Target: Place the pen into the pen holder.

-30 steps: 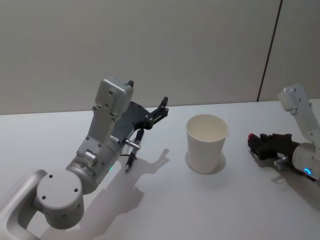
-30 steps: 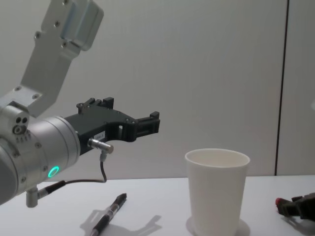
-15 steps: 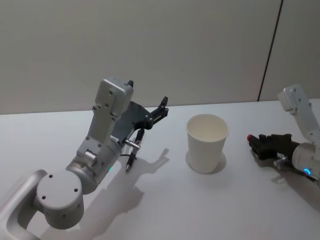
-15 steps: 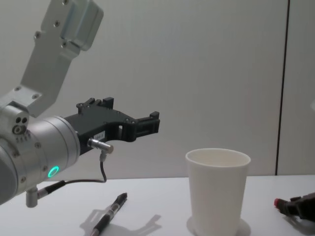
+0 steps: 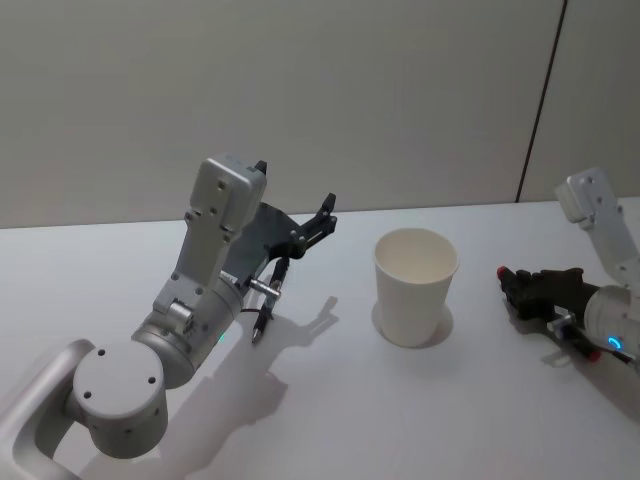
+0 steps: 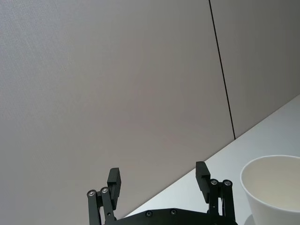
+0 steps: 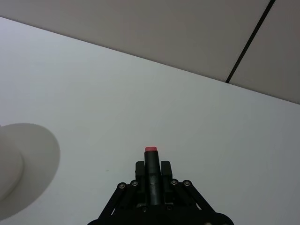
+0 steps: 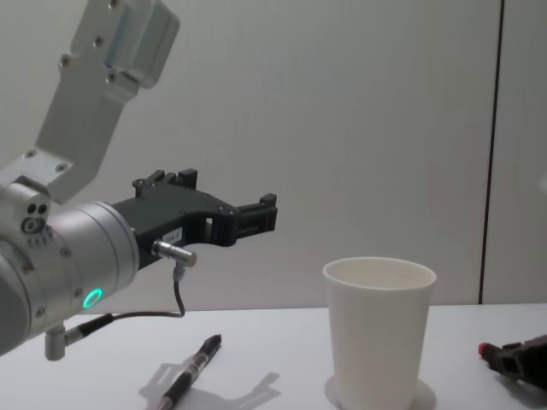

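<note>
White table (image 5: 400, 420): pen (image 8: 190, 371), pen holder (image 5: 414, 287)

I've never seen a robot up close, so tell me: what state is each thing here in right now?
Pen holder: upright, no pen sticking out.
Black pen: lying flat on the table.
Left gripper: open, empty, raised above the table.
Right gripper: shut on a red-tipped pen, low, right of the holder.

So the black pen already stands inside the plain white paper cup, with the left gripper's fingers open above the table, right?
No. The black pen lies flat on the white table, left of the plain white paper cup; the chest view shows it. The left gripper has its fingers open above the table.
</note>
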